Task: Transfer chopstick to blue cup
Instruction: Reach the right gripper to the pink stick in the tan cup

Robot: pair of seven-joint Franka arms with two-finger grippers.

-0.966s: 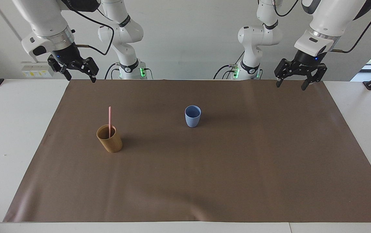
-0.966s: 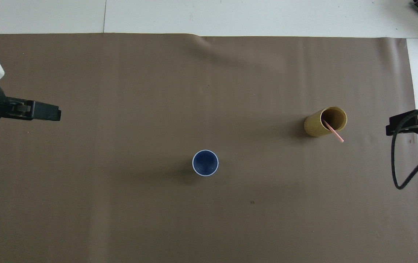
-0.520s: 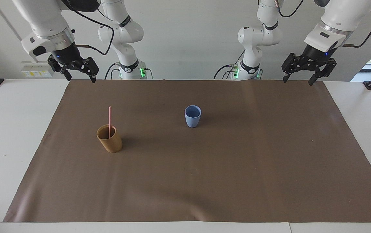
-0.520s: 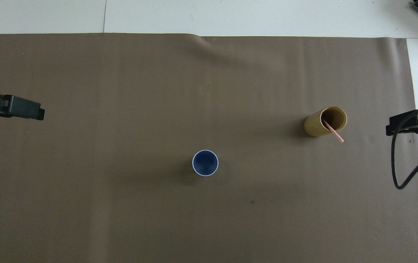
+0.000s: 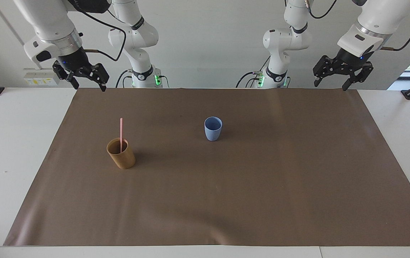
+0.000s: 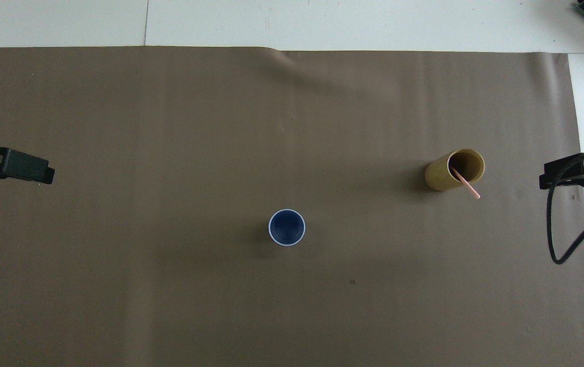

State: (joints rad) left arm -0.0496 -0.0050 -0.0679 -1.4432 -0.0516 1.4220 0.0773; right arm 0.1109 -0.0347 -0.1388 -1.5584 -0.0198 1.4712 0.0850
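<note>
A: Where's the chopstick?

B: Standing in the brown cup, well below my right gripper. Both sets of fingers gape wide, holding nothing; the left gripper waits high over the mat's edge

A: Grip?

B: I judge it light, stiff, slick. I'd pinch the bare upper half between the fingertips, then carry it to the blue cup

The chopstick's lower end is hidden inside the mustard cup. In the overhead view the left gripper is cut off at nine o'clock and the right gripper at three o'clock, each showing only dark tips.
</note>
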